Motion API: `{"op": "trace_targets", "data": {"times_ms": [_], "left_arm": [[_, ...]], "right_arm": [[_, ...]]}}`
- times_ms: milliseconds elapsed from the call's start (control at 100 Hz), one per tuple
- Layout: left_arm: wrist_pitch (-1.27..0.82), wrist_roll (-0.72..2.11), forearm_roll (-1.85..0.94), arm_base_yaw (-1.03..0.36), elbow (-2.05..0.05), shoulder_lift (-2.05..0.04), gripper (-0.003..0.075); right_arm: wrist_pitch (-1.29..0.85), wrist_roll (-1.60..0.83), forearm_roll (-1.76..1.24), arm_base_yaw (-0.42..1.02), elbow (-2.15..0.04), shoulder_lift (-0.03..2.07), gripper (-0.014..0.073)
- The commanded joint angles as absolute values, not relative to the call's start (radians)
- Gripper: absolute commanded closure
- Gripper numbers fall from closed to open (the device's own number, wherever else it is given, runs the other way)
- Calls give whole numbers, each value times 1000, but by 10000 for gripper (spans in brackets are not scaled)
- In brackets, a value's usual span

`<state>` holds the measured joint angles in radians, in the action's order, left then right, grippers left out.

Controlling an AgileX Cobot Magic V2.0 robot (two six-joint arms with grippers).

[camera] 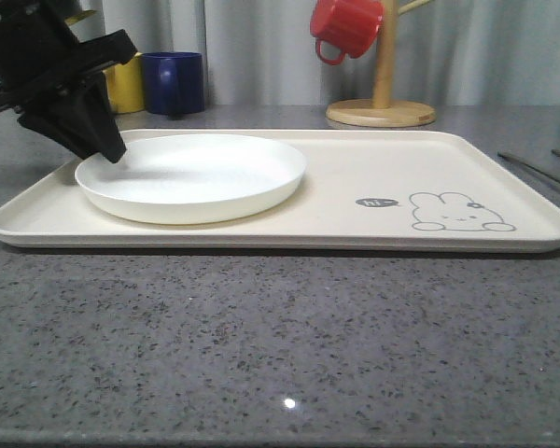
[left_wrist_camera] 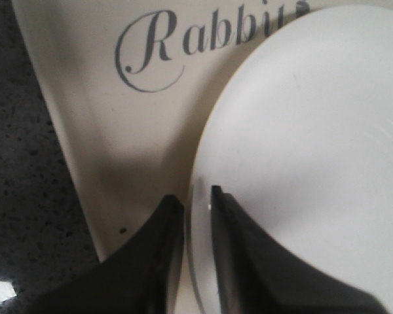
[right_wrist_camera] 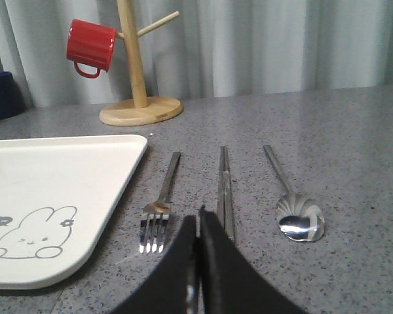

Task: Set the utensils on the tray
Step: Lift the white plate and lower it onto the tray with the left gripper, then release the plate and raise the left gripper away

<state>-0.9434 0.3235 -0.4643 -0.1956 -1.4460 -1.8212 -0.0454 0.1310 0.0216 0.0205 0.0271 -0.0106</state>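
The cream tray (camera: 373, 177) lies across the middle of the table, with a white plate (camera: 191, 173) on its left half. My left gripper (camera: 112, 149) is at the plate's far left rim. In the left wrist view my left gripper (left_wrist_camera: 195, 199) straddles that rim, one finger inside the plate (left_wrist_camera: 314, 131) and one outside over the tray (left_wrist_camera: 92, 111), slightly open. The fork (right_wrist_camera: 158, 209), chopsticks (right_wrist_camera: 224, 190) and spoon (right_wrist_camera: 300, 219) lie side by side on the grey table just right of the tray (right_wrist_camera: 65, 170). My right gripper (right_wrist_camera: 198, 216) is shut and empty, held level above the table, short of the utensils.
A wooden mug stand (camera: 381, 113) with a red mug (camera: 348, 26) hanging on it stands behind the tray. A blue mug (camera: 174, 82) and a yellow mug (camera: 124, 84) sit at the back left. A grey curtain closes the back.
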Motion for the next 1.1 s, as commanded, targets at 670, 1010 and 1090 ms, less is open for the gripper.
{"op": "trace_targets", "data": {"times_ms": [670, 1010, 1090], "left_arm": [[-584, 322, -452, -159, -1275, -1378, 360], [-369, 324, -452, -67, -897, -972, 360], [-306, 328, -452, -67, -809, -867, 360]], "right_arm": [[39, 129, 26, 13, 10, -32, 662], [39, 129, 26, 13, 10, -32, 662], [39, 129, 26, 13, 10, -32, 662]]}}
